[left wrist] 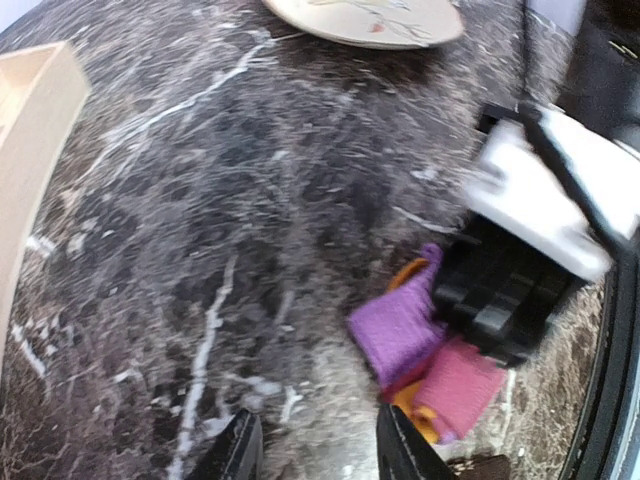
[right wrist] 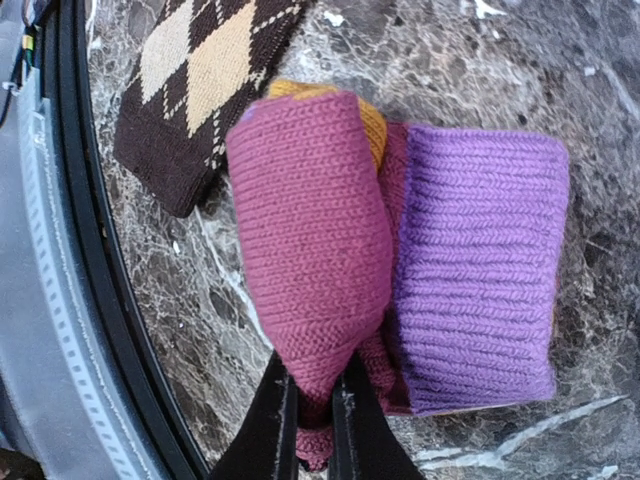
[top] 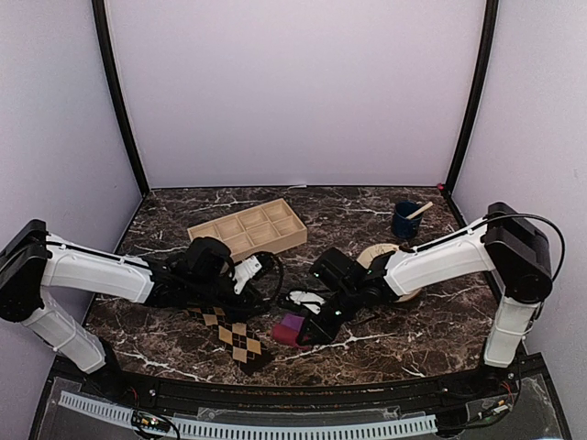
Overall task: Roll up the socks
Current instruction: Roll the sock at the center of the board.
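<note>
The maroon sock lies bunched and folded on the marble table near the front, with its purple cuff beside it and an orange band peeking out behind. My right gripper is shut on a fold of the maroon sock. The brown argyle sock lies flat just left of it, one end close to the table's front rim. My left gripper hovers open and holds nothing, left of the maroon sock and apart from it; the right gripper's black body sits over the sock.
A wooden compartment tray stands at the back left. A dark blue cup with a wooden stick is at the back right. A pale plate lies partly under the right arm. The table's black front rim is close by.
</note>
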Controlling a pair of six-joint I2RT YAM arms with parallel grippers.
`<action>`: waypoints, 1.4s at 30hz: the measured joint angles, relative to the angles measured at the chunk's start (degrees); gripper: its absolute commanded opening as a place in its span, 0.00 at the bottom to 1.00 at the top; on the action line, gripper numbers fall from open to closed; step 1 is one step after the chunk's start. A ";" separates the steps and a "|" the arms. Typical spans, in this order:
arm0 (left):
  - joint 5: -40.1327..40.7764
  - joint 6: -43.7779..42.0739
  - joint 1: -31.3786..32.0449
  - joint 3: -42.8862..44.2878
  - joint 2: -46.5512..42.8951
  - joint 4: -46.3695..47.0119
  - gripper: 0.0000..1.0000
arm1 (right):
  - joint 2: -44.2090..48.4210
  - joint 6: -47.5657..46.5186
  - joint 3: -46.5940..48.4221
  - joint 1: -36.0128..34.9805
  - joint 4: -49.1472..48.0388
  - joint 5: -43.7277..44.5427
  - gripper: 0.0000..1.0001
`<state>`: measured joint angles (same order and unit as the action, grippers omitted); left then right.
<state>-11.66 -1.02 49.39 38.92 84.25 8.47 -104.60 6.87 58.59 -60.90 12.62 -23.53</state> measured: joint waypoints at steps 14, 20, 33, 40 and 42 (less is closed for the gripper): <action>0.26 -8.20 8.74 0.04 0.00 -0.76 0.47 | -1.97 4.33 -1.97 4.98 -3.39 -12.44 0.00; 0.66 -12.52 10.16 0.98 0.46 -2.99 0.58 | -2.29 4.17 -1.57 5.07 -2.54 -13.70 0.00; 2.99 -18.53 11.54 5.75 6.29 -5.33 0.58 | -2.60 3.26 -0.42 5.07 -0.04 -14.16 0.00; 2.69 -21.11 12.31 6.05 7.17 -6.47 0.57 | -2.89 2.40 0.02 5.07 0.79 -14.43 0.00; 2.62 -21.70 12.50 6.08 7.67 -6.60 0.56 | -2.91 2.12 0.13 5.07 1.01 -14.45 0.00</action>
<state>-9.04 -22.72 61.89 44.99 91.92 1.87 -107.50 8.99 58.72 -55.83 13.63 -37.98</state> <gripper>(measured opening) 0.571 0.068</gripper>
